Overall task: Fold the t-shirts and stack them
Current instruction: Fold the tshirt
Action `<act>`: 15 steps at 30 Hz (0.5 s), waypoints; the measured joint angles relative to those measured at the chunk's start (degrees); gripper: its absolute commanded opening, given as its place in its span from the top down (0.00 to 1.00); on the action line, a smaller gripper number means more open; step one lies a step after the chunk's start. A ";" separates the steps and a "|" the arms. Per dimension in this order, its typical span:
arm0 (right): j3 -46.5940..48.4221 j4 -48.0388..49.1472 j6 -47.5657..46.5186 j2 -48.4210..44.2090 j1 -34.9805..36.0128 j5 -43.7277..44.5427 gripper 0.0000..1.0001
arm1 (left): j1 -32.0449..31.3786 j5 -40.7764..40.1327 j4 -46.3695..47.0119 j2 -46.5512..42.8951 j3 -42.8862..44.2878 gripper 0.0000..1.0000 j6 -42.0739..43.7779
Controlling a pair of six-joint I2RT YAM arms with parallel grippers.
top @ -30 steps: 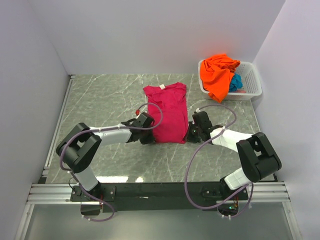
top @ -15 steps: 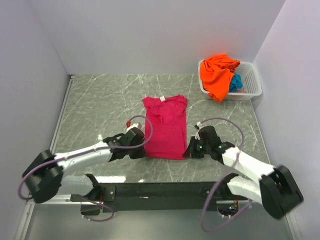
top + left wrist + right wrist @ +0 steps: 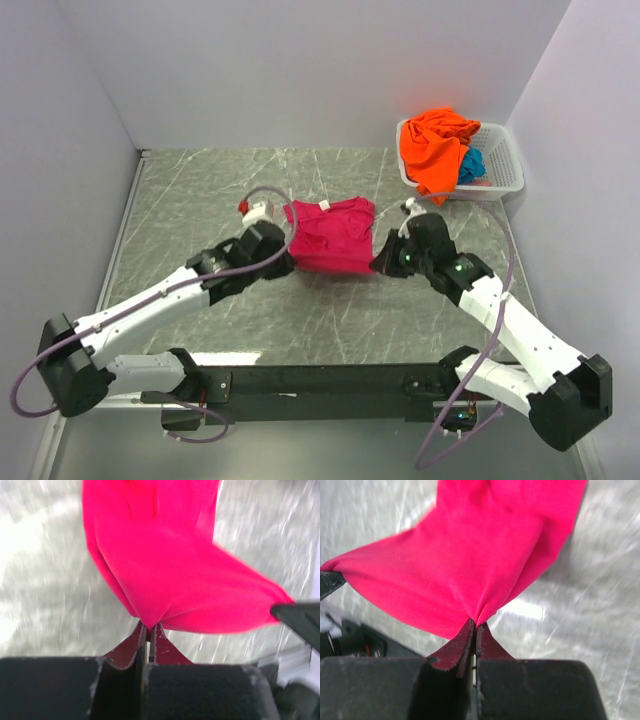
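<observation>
The magenta-pink t-shirt (image 3: 332, 232) lies mid-table, its near hem lifted and carried toward the collar. My left gripper (image 3: 288, 262) is shut on the hem's left corner; in the left wrist view (image 3: 149, 628) the pink cloth (image 3: 170, 570) hangs from the pinched tips. My right gripper (image 3: 378, 262) is shut on the hem's right corner; it shows in the right wrist view (image 3: 474, 625) with the cloth (image 3: 470, 565) stretched between the arms. The orange t-shirt (image 3: 433, 150) drapes over the basket's front rim. The teal-blue t-shirt (image 3: 471, 165) lies inside beside it.
The white lattice basket (image 3: 503, 160) stands at the back right corner by the right wall. The green marble table (image 3: 200, 200) is bounded by walls at the left, back and right. Both arms' cables loop above the table.
Both grippers have lifted the shirt's near hem and carried it away from the bases toward the collar. The visible shirt is now about half as long. The basket shirts have not moved.
</observation>
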 measured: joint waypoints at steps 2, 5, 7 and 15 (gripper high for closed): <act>3.34 -0.26 -0.22 1.68 -0.61 1.40 1.00 | 2.27 -1.22 0.02 2.93 4.00 0.99 1.38; 8.41 -0.57 -0.68 5.60 -2.05 2.19 1.00 | 5.92 -1.53 0.15 6.86 7.96 0.99 3.21; 11.26 -0.55 -1.07 8.44 -3.26 1.92 1.00 | 8.31 -1.29 0.39 9.94 10.88 0.99 4.50; 20.87 -0.66 -3.26 20.48 -9.70 -1.55 1.00 | 13.09 -0.61 0.98 21.49 23.08 0.99 8.48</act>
